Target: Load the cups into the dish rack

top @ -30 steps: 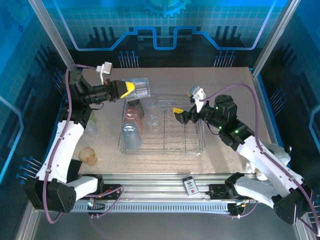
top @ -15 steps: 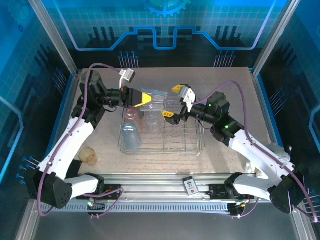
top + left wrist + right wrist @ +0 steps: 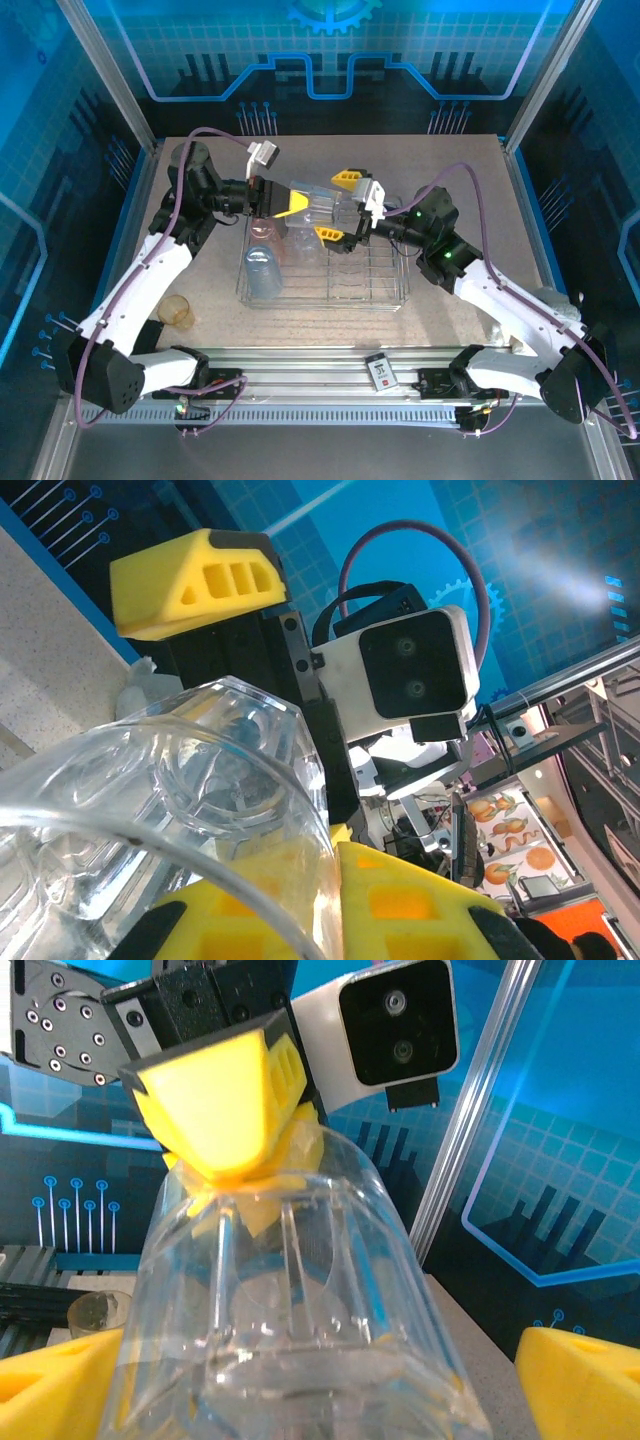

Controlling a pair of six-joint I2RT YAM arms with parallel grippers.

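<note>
A clear cup (image 3: 316,204) hangs on its side above the back of the dish rack (image 3: 390,290). My left gripper (image 3: 291,203) is shut on its rim wall, seen close in the left wrist view as yellow fingers (image 3: 430,900) pinching the clear cup (image 3: 150,810). My right gripper (image 3: 337,207) is open, its fingers astride the cup's base. In the right wrist view the cup (image 3: 300,1310) lies between the spread fingertips (image 3: 580,1380). A pink cup (image 3: 263,229), a blue cup (image 3: 261,272) and a clear cup (image 3: 305,238) stand in the rack. An amber cup (image 3: 176,310) sits on the table.
The small black-and-white card (image 3: 380,372) lies on the front rail. The rack's plate dividers (image 3: 365,265) fill its right half. Pale objects (image 3: 556,302) sit behind my right arm near the table's right edge. Frame posts stand at both back corners.
My left gripper carried the clear cup rightward to above the rack's back. My right gripper swung left and up, stayed open, and now straddles the cup's base.
</note>
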